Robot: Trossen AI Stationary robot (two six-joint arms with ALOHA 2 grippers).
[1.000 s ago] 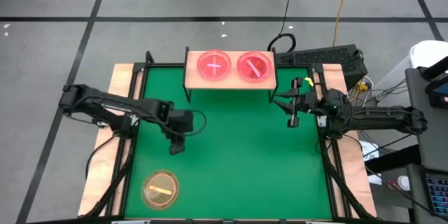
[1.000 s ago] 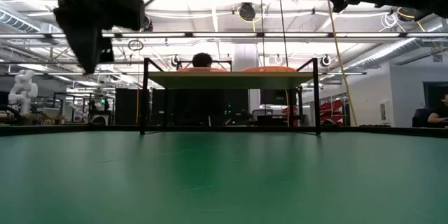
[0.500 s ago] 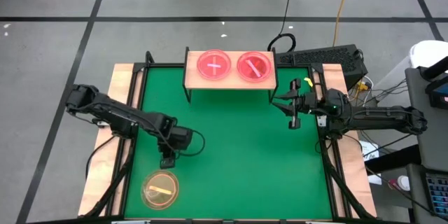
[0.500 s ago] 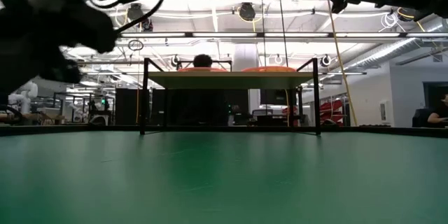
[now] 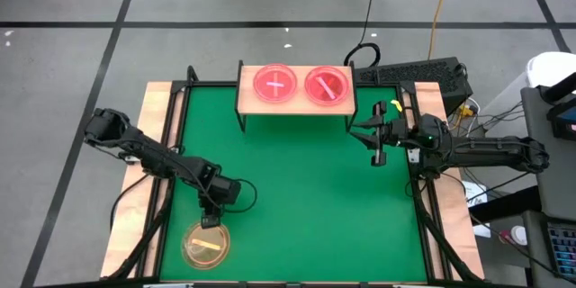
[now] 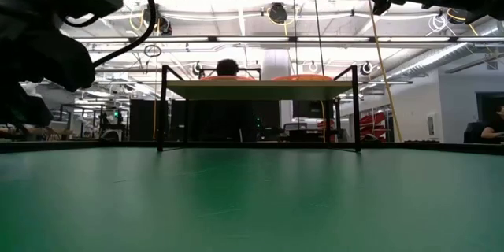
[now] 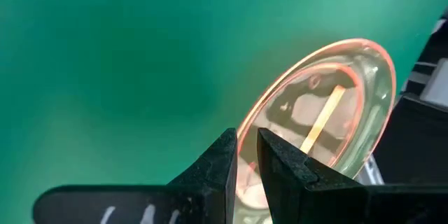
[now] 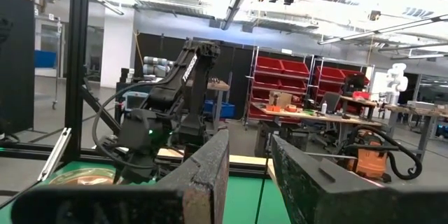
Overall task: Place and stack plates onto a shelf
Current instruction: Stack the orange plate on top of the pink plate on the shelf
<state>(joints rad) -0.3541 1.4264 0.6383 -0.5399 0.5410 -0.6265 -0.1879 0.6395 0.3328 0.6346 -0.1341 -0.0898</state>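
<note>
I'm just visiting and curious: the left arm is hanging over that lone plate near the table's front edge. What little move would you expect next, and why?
Probably a short drop onto the plate's near rim, then a pinch. The left pincer hovers at the edge of the yellowish plate, its fingers slightly apart and holding nothing. The shelf already carries two pink plates, so this one likely goes there next.
</note>
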